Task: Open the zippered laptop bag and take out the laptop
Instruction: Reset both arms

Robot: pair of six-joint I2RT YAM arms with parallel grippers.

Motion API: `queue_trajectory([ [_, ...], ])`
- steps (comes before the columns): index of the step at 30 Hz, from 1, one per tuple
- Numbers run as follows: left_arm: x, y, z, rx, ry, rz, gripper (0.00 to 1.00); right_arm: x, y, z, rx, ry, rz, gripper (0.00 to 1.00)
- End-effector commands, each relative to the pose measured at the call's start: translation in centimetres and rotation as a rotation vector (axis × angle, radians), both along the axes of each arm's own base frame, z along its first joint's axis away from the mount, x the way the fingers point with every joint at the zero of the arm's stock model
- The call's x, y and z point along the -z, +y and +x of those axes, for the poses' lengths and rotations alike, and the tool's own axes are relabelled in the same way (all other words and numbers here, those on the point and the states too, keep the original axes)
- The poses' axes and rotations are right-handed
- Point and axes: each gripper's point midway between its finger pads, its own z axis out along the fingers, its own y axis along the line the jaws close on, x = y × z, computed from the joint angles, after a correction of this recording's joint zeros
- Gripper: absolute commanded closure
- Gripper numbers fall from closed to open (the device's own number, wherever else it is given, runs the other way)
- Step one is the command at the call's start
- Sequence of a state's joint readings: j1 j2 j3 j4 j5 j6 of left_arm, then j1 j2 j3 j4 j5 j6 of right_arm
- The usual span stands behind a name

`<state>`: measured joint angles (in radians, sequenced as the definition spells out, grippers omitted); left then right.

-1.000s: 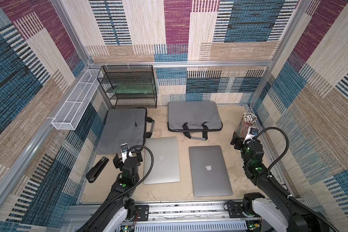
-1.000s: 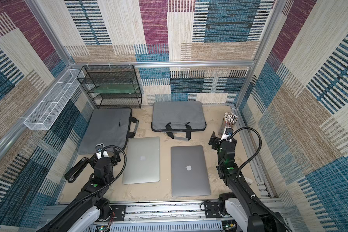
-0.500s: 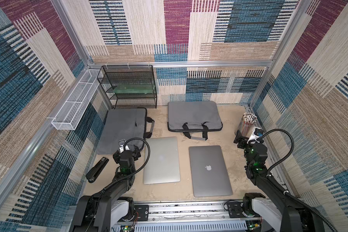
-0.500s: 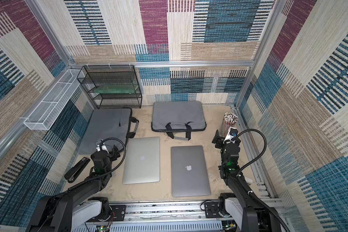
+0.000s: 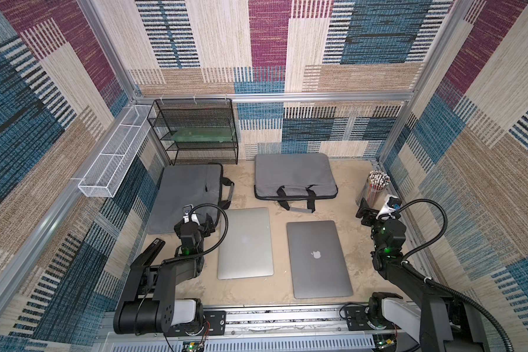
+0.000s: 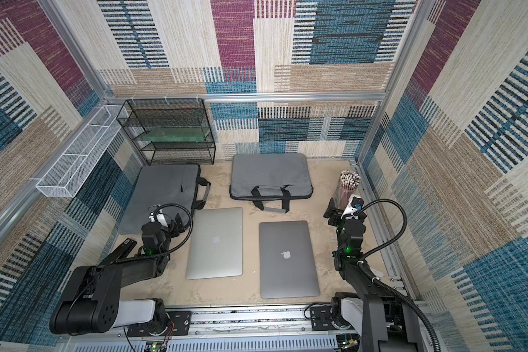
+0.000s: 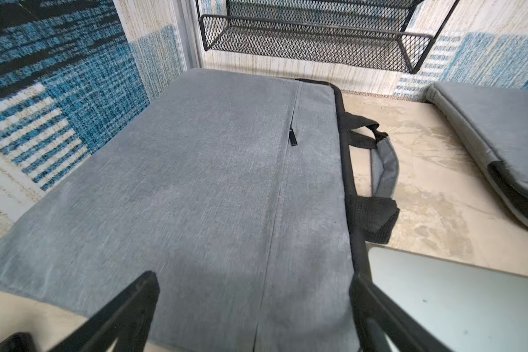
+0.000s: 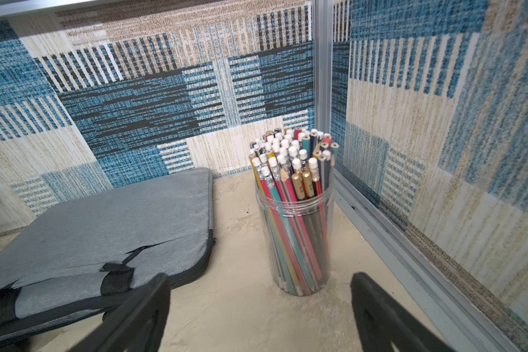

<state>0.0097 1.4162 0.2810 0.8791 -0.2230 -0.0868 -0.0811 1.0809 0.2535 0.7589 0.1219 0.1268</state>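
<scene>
Workspace from above and from both wrists; I give all positions from the silver laptop (image 5: 246, 243), which lies closed and flat on the table (image 5: 275, 210).

(a) Left laptop bag (image 5: 186, 195): grey, flat, just beyond the silver laptop's far-left corner, its black handles (image 7: 366, 213) turned toward that laptop. In the left wrist view a small black zip pull (image 7: 293, 137) lies on the bag's face. I cannot tell whether the main zip is undone.

(b) Second laptop bag (image 5: 293, 173): grey, beyond the silver laptop's far edge and to its right, handles toward it.

(c) Dark grey laptop (image 5: 317, 259): closed, just right of the silver laptop, a strip of table between them.

(d) Left gripper (image 7: 253, 277): just left of the silver laptop's far-left corner, over the near end of bag (a). I see its jaws spread wide, holding nothing.

(e) Right gripper (image 8: 261, 277): well right of the silver laptop, past laptop (c), facing a clear jar of pencils (image 8: 296, 237). Its jaws are likewise spread wide and empty.

(f) Black stapler (image 5: 151, 250): well left of the silver laptop.
</scene>
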Motion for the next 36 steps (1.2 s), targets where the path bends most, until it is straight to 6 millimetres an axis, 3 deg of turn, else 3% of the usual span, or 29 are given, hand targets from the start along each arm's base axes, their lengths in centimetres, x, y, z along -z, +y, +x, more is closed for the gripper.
queue_trajectory([
  [1, -0.3, -0.9, 1.7, 0.075, -0.051, 0.026, 0.01, -1.4, 0.2, 0.3, -0.018, -0.067, -0.007, 0.05],
  [8, 1.0, -3.7, 4.0, 0.264, 0.12, -0.004, 0.01, -0.7, 0.7, 0.9, -0.056, -0.066, -0.016, 0.05],
  [18, 0.8, -3.6, 3.9, 0.269, 0.095, -0.015, 0.01, -1.0, 3.1, 2.2, -0.2, -0.056, -0.061, 0.05],
  [28, 0.8, -3.6, 3.9, 0.268, 0.092, -0.014, 0.01, -0.7, 3.0, 1.3, -0.231, -0.063, -0.064, 0.05],
  [34, 0.8, -3.6, 3.9, 0.269, 0.091, -0.013, 0.01, 1.9, 3.0, 0.7, -0.223, -0.01, -0.074, 0.05],
  [36, 0.8, -3.5, 3.9, 0.268, 0.091, -0.014, 0.01, 1.9, 2.7, 0.6, -0.217, -0.016, -0.063, 0.05],
])
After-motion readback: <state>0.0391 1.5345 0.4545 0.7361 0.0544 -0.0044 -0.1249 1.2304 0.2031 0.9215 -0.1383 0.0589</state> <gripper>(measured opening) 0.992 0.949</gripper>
